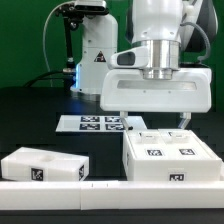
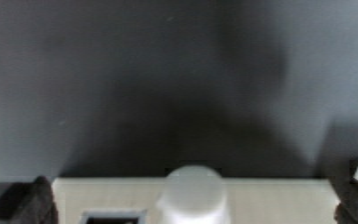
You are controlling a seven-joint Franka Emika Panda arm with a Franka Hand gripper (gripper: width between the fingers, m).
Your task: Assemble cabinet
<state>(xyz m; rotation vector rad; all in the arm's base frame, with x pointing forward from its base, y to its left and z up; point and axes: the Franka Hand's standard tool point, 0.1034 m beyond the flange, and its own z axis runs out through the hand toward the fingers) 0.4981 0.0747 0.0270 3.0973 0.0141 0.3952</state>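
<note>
The large white cabinet box (image 1: pixel 166 157), with black-and-white tags on its top and front, stands at the front on the exterior view's right. My gripper (image 1: pixel 153 124) hangs just behind it, open. Its two fingers are spread less wide than the box and hold nothing. In the wrist view the box top (image 2: pixel 114 192) fills the edge between the dark fingertips (image 2: pixel 16 200), with a rounded white knob (image 2: pixel 194 195) and part of a tag on it. A flatter white cabinet panel (image 1: pixel 45 166) with a tag lies at the front on the exterior view's left.
The marker board (image 1: pixel 100 123) lies flat on the black table behind the two parts. A white rail (image 1: pixel 100 186) runs along the front edge. The white robot base (image 1: pixel 92 60) with a blue light stands at the back.
</note>
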